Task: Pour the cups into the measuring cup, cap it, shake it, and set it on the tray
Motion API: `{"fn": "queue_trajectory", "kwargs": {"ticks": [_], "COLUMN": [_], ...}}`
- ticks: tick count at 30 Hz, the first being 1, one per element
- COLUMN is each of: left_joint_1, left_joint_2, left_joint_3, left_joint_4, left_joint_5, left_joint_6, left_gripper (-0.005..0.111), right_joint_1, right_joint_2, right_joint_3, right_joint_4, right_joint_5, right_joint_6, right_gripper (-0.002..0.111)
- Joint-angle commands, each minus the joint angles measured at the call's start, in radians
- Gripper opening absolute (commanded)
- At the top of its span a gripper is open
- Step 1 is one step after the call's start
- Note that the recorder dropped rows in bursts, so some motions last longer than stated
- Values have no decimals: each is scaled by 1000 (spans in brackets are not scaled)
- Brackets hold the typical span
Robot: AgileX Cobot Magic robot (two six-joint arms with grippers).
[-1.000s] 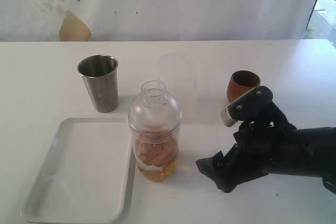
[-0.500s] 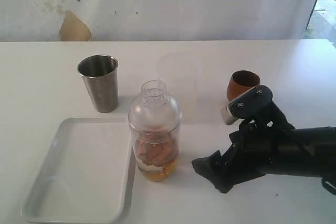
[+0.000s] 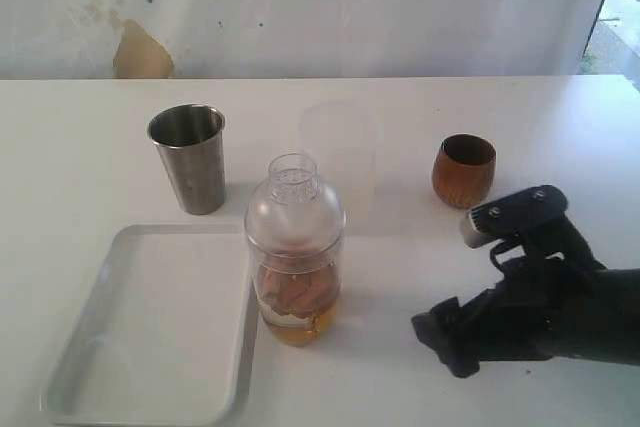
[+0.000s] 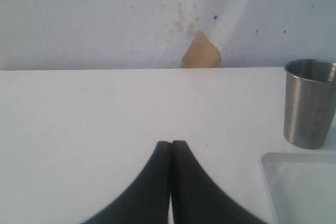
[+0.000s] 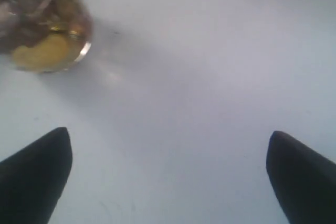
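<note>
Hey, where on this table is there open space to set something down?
The tray is bare inside. The table is open behind the wooden cup and left of the steel tumbler. It is crowded mid-table: the measuring cup stands close by the tray's rim, a frosted cup behind it, the open right claw beside it.

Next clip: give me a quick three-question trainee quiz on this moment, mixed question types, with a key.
1. True or false: the dome cap is on the measuring cup.
2. The right gripper has its jaws: A) open, holding nothing; B) shut on the measuring cup; C) shut, holding nothing.
3. Which vessel shows next to the tray in the left wrist view?
Key: 1 true; 2 A; 3 the steel tumbler.
</note>
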Motion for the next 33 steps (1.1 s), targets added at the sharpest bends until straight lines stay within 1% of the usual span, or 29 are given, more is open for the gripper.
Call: {"fn": "queue_trajectory", "kwargs": {"ticks": [1, 3, 6, 10, 13, 15, 16, 17, 18, 19, 20, 24, 25, 27, 28, 33], "left_joint_1": [0, 0, 0, 0, 0, 0, 0, 0, 0, 0, 0, 0, 0, 0, 0, 0], "left_joint_2": [-4, -4, -4, -4, -4, -4, -4, -4, -4, -4, -4, -4, -4, -4, -4, -4], "left_joint_3": [5, 5, 5, 5, 5, 5, 5, 5, 5, 5, 5, 5, 5, 5, 5, 5], "left_joint_4": [5, 5, 5, 5, 5, 5, 5, 5, 5, 5, 5, 5, 5, 5, 5, 5], "left_joint_5": [-10, -10, -10, -10, -10, -10, -10, -10, -10, -10, -10, -10, -10, -10, -10, -10], "left_joint_6": [-1, -1, -1, -1, -1, -1, -1, -1, -1, -1, -1, -1, -1, -1, -1, -1], "left_gripper": [0, 0, 0, 0, 0, 0, 0, 0, 0, 0, 0, 0, 0, 0, 0, 0], "right_joint_1": [-6, -6, -6, -6, 7, 38, 53, 70, 76, 76, 76, 76, 76, 76, 76, 76], "right_joint_2": [-85, -114, -129, -124, -124, -124, -124, -124, -124, -123, -123, -105, -93, -51, -19, 129], "right_joint_3": [70, 100, 122, 132, 132, 141, 157, 191, 206, 224, 229, 236, 248, 287, 295, 297], "right_joint_4": [-466, -705, -924, -1065, -1097, -1106, -1148, -1258, -1321, -1467, -1534, -1654, -1699, -1817, -1824, -1826], "right_joint_5": [-217, -238, -262, -293, -298, -331, -369, -443, -486, -534, -555, -625, -668, -842, -922, -1095], "right_joint_6": [603, 836, 1079, 1206, 1224, 1233, 1285, 1397, 1495, 1623, 1674, 1794, 1815, 1815, 1813, 1731], "right_gripper": [92, 92, 92, 92, 92, 92, 92, 92, 92, 92, 92, 92, 92, 92, 92, 92]}}
